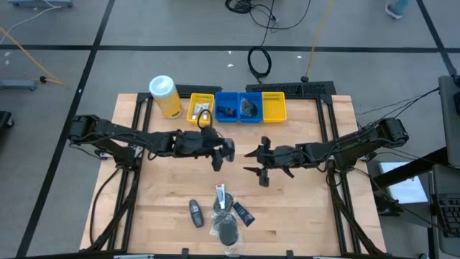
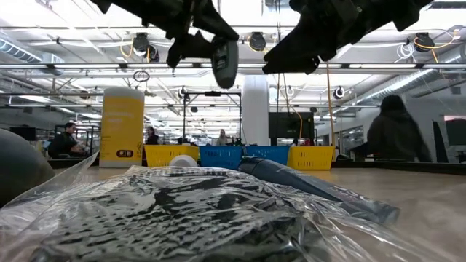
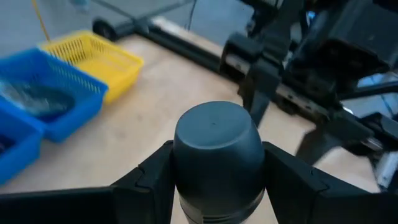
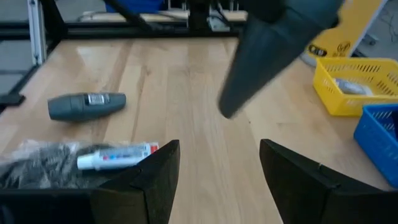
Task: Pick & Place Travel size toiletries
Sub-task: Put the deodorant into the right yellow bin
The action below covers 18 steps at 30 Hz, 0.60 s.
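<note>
The left gripper (image 1: 220, 153), mid-frame, pinches a grey bottle (image 3: 217, 158) in the air. The right gripper (image 1: 256, 162) beside it is spread wide, holding nothing.

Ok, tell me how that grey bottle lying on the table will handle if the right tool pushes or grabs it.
The grey bottle lies on its side and looks rounded, so a push would probably roll it. Its smooth, hard-looking shell may slip in the right tool, whose jaws stand open. It seems rigid, unlikely to crumple.

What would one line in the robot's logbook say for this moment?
left gripper: shut on grey bottle, mid-table, raised | right gripper: open, empty, facing it | white tube, second bottle: on table
</note>
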Available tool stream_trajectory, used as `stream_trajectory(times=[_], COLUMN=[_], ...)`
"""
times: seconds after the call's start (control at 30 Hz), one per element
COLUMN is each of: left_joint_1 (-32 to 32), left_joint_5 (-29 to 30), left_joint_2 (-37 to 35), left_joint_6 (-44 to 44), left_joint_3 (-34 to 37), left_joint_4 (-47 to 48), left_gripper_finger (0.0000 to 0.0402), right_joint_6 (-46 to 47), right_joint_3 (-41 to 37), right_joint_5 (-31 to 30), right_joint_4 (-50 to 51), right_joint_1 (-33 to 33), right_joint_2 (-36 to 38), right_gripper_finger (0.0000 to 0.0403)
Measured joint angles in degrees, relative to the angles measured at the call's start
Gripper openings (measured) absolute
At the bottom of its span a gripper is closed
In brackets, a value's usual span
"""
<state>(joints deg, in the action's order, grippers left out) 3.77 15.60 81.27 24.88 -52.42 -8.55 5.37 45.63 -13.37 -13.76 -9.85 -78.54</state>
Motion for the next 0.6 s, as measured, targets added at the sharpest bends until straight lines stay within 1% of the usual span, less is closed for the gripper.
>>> stream_trajectory(times=[0.17, 0.3, 0.5, 0.6], left_joint_1=[0.04, 0.2, 0.62, 0.85], left_joint_5=[2.55, 2.53, 2.55, 2.55], left_joint_2=[0.34, 1.59, 4.31, 5.47], left_joint_6=[-5.42, -9.08, -13.83, -16.14], left_joint_3=[-0.04, -0.07, -0.07, -0.07], left_joint_4=[-5.62, -9.38, -14.33, -17.17], left_gripper_finger=[0.0188, 0.0188, 0.0188, 0.0188], right_joint_6=[-0.55, -1.6, -1.74, -1.72], right_joint_3=[0.01, 0.0, 0.0, -0.01], right_joint_5=[-0.97, -4.33, -7.69, -7.67], right_joint_4=[-3.55, -5.3, -5.83, -6.38], right_joint_1=[0.01, 0.13, 0.16, 0.74], right_joint_2=[0.0, 0.0, 0.0, 0.0], right_gripper_finger=[0.0215, 0.0215, 0.0215, 0.0215])
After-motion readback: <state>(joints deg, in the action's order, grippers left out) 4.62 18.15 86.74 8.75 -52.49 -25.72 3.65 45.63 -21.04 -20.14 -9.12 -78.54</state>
